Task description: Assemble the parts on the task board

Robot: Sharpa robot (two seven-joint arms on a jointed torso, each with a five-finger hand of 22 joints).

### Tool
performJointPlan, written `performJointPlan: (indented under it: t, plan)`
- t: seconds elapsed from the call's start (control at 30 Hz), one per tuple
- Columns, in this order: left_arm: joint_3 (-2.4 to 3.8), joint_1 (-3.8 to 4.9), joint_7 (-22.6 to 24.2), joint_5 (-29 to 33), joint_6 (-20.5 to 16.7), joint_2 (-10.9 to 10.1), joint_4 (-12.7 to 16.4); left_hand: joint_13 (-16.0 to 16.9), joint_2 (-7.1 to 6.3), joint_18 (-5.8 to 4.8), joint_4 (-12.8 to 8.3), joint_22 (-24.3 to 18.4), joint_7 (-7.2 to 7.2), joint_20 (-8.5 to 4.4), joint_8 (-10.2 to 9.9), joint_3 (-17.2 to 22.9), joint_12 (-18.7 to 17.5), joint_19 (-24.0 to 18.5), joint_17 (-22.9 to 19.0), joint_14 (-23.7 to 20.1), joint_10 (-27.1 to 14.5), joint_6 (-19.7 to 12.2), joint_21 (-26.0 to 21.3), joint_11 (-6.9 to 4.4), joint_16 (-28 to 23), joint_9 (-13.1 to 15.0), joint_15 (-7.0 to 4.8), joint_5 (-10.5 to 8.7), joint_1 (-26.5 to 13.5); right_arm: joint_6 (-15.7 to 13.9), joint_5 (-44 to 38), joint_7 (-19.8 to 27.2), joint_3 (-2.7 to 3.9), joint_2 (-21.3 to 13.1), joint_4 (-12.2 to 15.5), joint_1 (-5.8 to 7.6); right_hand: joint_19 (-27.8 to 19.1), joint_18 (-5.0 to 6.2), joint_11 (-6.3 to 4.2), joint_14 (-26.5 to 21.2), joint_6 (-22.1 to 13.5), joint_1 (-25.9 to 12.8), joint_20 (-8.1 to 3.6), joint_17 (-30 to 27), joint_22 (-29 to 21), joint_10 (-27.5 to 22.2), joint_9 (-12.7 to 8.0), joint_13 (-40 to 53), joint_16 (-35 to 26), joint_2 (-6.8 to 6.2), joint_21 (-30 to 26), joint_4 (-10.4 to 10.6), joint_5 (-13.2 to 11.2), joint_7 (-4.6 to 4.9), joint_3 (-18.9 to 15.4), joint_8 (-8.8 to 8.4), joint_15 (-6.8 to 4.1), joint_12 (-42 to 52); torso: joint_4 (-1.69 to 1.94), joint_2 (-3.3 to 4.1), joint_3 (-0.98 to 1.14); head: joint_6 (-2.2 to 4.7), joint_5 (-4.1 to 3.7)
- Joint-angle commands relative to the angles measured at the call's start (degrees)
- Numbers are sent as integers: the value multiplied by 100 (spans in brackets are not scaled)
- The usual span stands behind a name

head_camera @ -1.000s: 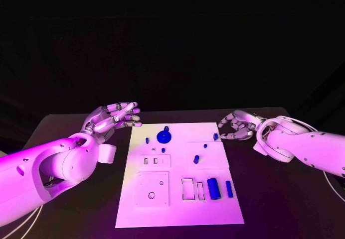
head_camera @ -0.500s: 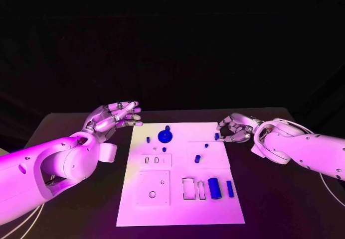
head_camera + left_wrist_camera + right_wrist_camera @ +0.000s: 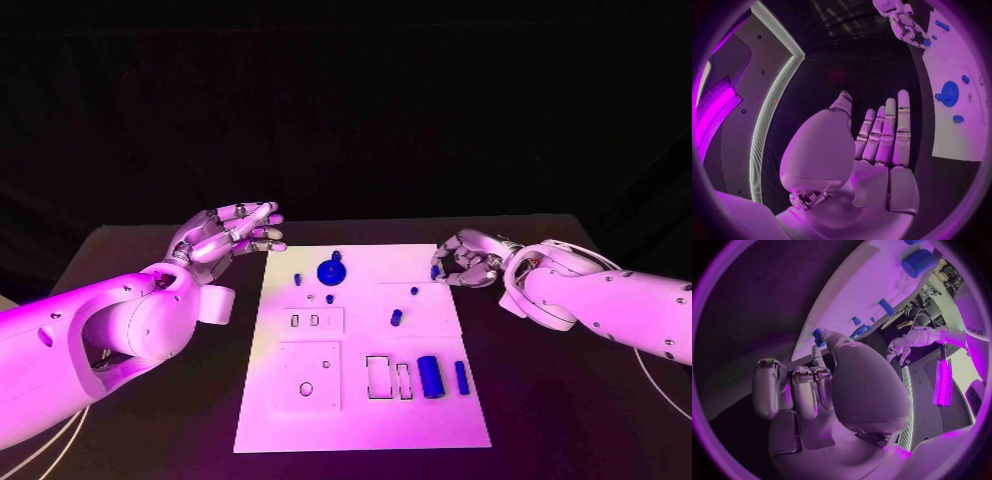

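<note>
Lying lengthwise in the middle of the head view, the white board (image 3: 361,350) covers the centre of the dark table (image 3: 548,380) and carries the blue pieces. I count one round disc (image 3: 330,271) near the board's upper left, with a small peg (image 3: 336,255) just above it, a second peg (image 3: 299,280) to its left and a third peg (image 3: 329,298) below it. Toward the board's middle right sit two more small pieces, one (image 3: 414,291) above the other (image 3: 395,318). Low on the right stand one thick cylinder (image 3: 430,377) and one thin bar (image 3: 462,376) just beside it, with two empty rectangular slots (image 3: 378,379) to their left. One further small blue piece (image 3: 434,270) sits at the board's upper right edge.

The left robot hand (image 3: 227,238) hovers at the left of the frame, off the board's upper left corner, palm up and tilted, fingers stretched out and apart, holding nothing; the left wrist view shows the same flat palm (image 3: 873,150) with straight fingers side by side. The right robot hand (image 3: 469,258) sits at the board's upper right edge with its fingers curled inward, fingertips right at the small blue piece there. In the right wrist view the curled fingers (image 3: 792,390) hang over the board's edge and a blue piece (image 3: 818,336) shows just past them, but I cannot tell whether the hand actually pinches it or only touches it.
</note>
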Motion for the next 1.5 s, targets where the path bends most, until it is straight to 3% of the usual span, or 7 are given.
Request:
performJointPlan:
  t: [0.03, 0.57, 1.07, 1.33, 1.5]
  plan:
    - [3, 1, 47, -10, 98, 4, 6, -7, 25, -3, 14, 6, 280, 4, -18, -34, -22, -39, 6, -36, -29, -51, 32, 16, 20, -8, 8, -2, 16, 82, -73, 13, -2, 22, -11, -7, 2, -9, -38, 589, 45, -6, -37, 1432, 556, 552, 0, 1459, 0, 39, 28, -17, -131, -5, 77, 31, -56, 24, 1, 0, 1, -3, -3]
    - [3, 1, 41, -10, 95, -2, 3, -7, 25, -3, 14, 6, 280, 4, -18, -34, -22, -39, 6, -36, -29, -51, 32, 16, 20, -8, 8, -2, 16, 20, -131, -45, -1, 103, -61, -20, 24, -18, -61, 593, 129, -78, -62, 1450, 592, 573, 2, 1482, 4, 38, 58, -39, -228, -33, 212, 69, -83, 43, 1, 0, 1, -13, 5]
    - [3, 1, 38, -10, 98, -7, -3, -7, 25, -3, 14, 6, 280, 4, -18, -34, -22, -39, 6, -36, -29, -51, 32, 16, 20, -8, 8, -2, 16, -433, -255, -184, 0, 132, -35, -24, 58, -30, -146, 600, 339, -158, -108, 1480, 643, 590, 56, 1501, 12, 187, 101, -84, -225, -129, 460, 219, -134, 59, -4, -6, 3, -16, 16]
    - [3, 1, 37, -10, 95, -5, -22, -6, 36, -3, 13, 23, 280, 6, -15, -38, -24, -58, 17, -54, -28, -53, 58, 17, 50, -8, 10, -3, 27, -663, -356, -361, 11, 121, 118, 10, 72, -35, -179, 604, 369, -168, -124, 1498, 664, 585, 82, 1496, 16, 254, 119, -135, -206, -161, 571, 271, -150, 55, -2, -10, 2, -4, 22]
    - [3, 1, 35, -10, 93, 5, -38, -6, 36, -3, 13, 23, 280, 6, -15, -38, -24, -58, 17, -54, -28, -53, 58, 17, 50, -8, 10, -3, 27, -719, -369, -528, 22, 119, 344, 122, 77, -38, -184, 605, 368, -174, -127, 1507, 672, 584, 88, 1494, 18, 262, 127, -149, -232, -165, 597, 280, -151, 53, -12, -15, 0, -11, 35]
